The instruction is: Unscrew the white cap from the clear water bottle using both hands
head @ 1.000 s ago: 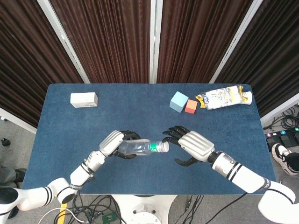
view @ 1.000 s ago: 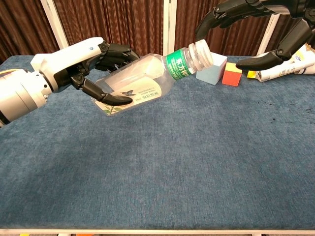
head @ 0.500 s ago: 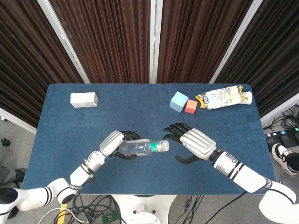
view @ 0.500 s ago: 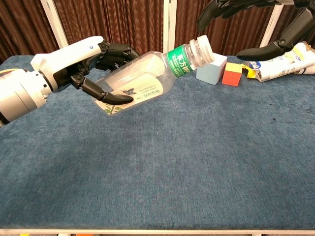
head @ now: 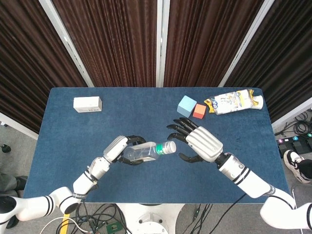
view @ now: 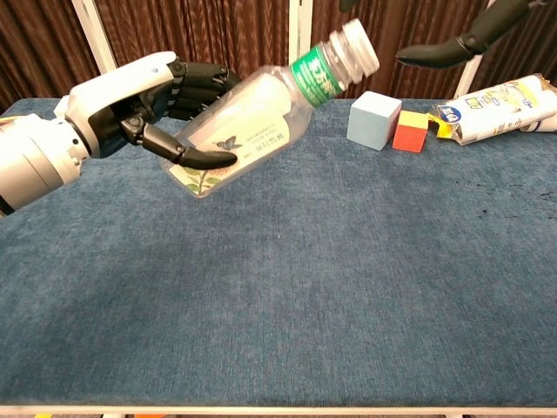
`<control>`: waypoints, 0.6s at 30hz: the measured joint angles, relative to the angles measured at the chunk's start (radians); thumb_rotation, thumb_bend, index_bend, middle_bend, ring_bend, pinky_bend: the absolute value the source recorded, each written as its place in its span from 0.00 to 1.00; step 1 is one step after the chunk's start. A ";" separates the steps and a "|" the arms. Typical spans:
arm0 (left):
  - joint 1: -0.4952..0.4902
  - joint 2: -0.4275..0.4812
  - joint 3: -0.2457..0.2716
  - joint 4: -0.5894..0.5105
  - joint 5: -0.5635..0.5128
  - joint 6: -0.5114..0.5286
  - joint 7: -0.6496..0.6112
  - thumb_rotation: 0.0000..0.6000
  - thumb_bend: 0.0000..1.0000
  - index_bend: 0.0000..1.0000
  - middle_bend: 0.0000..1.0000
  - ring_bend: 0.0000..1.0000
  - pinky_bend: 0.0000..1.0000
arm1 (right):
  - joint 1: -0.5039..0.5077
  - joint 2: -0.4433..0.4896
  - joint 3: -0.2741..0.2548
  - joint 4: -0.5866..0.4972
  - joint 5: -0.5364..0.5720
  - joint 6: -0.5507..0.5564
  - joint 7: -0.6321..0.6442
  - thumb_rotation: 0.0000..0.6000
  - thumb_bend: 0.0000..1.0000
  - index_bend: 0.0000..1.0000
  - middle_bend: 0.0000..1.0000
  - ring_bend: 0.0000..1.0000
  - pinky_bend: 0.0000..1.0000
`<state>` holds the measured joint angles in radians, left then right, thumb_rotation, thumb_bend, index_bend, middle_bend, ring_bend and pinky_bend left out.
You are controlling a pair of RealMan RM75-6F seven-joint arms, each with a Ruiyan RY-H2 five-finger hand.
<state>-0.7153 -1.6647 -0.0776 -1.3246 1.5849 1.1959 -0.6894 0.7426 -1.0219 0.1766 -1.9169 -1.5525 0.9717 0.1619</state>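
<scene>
Left hand [head: 118,148] grips the clear water bottle [head: 145,152] around its body, held off the blue counter [head: 146,112] near the middle of the front edge. The bottle is tipped steeper than a second ago: neck angled up and toward the right side, white cap [view: 359,45] now raised high in the chest view. Cap looks seated on the neck, above the green label band.

Right hand [head: 197,144] has pulled up and away from the cap; fingers spread, holding nothing, a clear gap between fingertips and cap. A second ago the fingers arched close over it.

Judgement: unscrewing not begun. The bottle is being re-presented, and the right hand must come back and close on the cap.

Far right corner: light blue cube [head: 186,106], orange cube [head: 199,111], snack packet [head: 233,102]. Far left: white box [head: 87,104].
</scene>
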 measured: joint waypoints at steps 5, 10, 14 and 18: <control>0.003 0.005 -0.003 -0.016 -0.004 0.000 -0.013 1.00 0.39 0.49 0.49 0.40 0.48 | -0.003 -0.043 0.008 0.019 0.008 0.021 -0.040 1.00 0.21 0.33 0.13 0.00 0.00; 0.006 0.008 -0.004 -0.023 -0.005 0.000 -0.020 1.00 0.39 0.49 0.49 0.40 0.48 | -0.002 -0.062 0.015 0.026 0.021 0.035 -0.065 1.00 0.21 0.33 0.14 0.00 0.00; 0.005 0.013 -0.006 -0.031 -0.005 -0.003 -0.031 1.00 0.39 0.49 0.49 0.40 0.48 | -0.001 -0.075 0.020 0.030 0.028 0.043 -0.075 1.00 0.21 0.35 0.14 0.00 0.00; 0.004 0.017 -0.007 -0.035 -0.005 -0.005 -0.036 1.00 0.39 0.49 0.49 0.40 0.48 | 0.002 -0.084 0.023 0.031 0.032 0.046 -0.085 1.00 0.21 0.37 0.15 0.00 0.00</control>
<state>-0.7110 -1.6478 -0.0844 -1.3593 1.5800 1.1914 -0.7250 0.7451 -1.1055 0.1995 -1.8855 -1.5202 1.0175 0.0766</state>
